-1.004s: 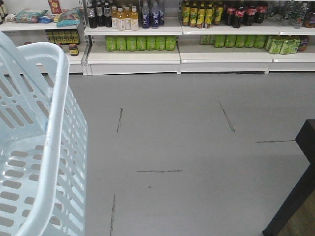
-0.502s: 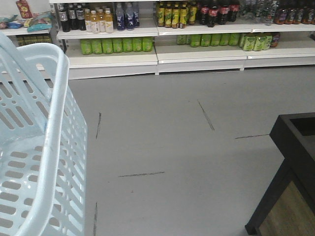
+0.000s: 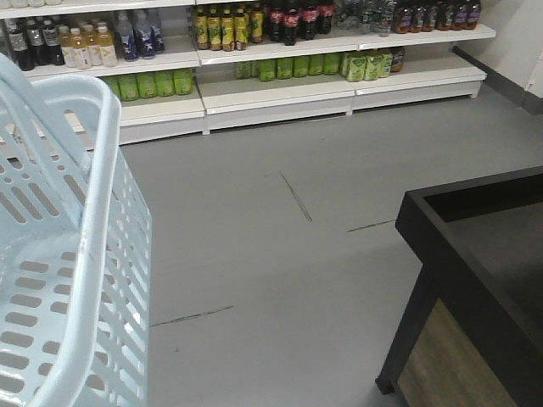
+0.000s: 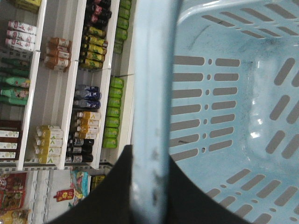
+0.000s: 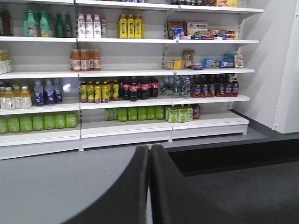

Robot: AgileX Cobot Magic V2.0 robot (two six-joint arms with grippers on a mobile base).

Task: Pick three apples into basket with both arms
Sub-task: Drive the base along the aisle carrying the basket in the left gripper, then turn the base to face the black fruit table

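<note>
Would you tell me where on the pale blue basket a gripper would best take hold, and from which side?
Grip the basket by its rounded top rim. It is a narrow bar that jaws can straddle, whereas the slotted walls are too broad. Probably best to come over the rim, one finger inside and one outside, as the left gripper sits now.

Looks like a shop, a small supermarket. Told by long white shelves (image 5: 126, 128) in tiers along the wall, packed with neat rows of bottles (image 5: 96, 91), green drinks (image 5: 135, 113) and snack boxes (image 5: 210, 62). Also by a bare grey floor (image 3: 280, 254) and a slotted plastic basket (image 3: 95, 203).
</note>
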